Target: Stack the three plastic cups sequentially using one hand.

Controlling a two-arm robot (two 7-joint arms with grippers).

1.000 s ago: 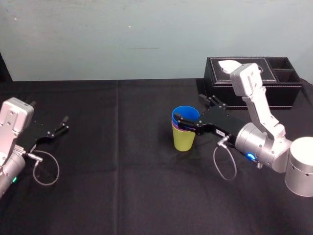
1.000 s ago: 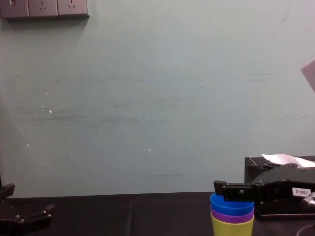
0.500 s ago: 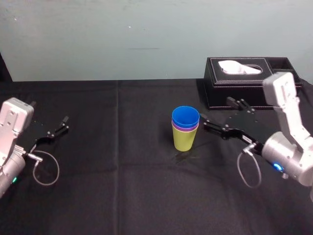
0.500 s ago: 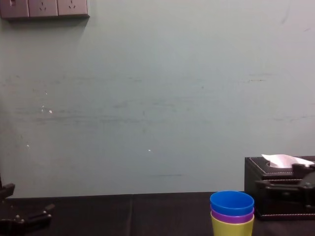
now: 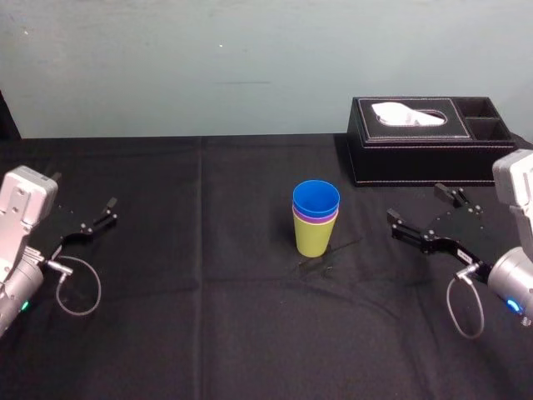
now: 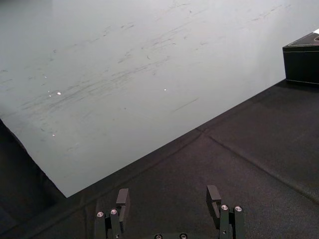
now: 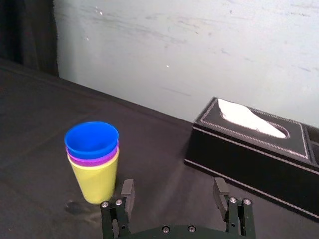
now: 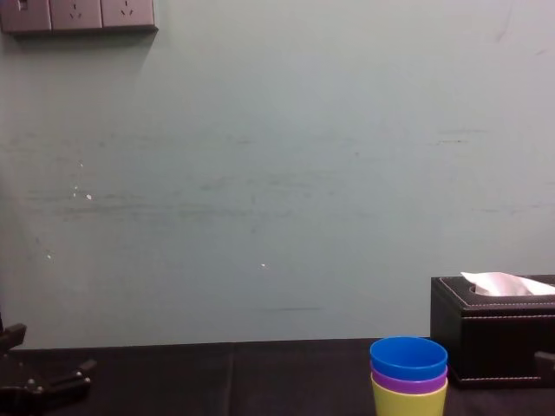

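Note:
The three plastic cups stand nested in one upright stack at the middle of the black table: yellow-green cup (image 5: 314, 239) at the bottom, purple cup (image 5: 316, 219) showing as a thin band, blue cup (image 5: 316, 200) on top. The right wrist view shows the stack (image 7: 95, 169) ahead of the gripper, and the chest view shows it (image 8: 408, 374) low down. My right gripper (image 5: 416, 207), the hand, hovers open to the right of the stack, well apart from it, with nothing between its fingers (image 7: 127, 189). My left gripper (image 5: 92, 221) rests open at the far left.
A black tissue box (image 5: 416, 150) with white tissue poking out sits at the back right, behind the right gripper. The black cloth covers the table (image 5: 208, 292), with free room between the stack and the left arm. A pale wall stands behind.
My right gripper has drawn back from the blue cup's rim to the right, away from the stack, staying open. The stack and the left arm have not moved.

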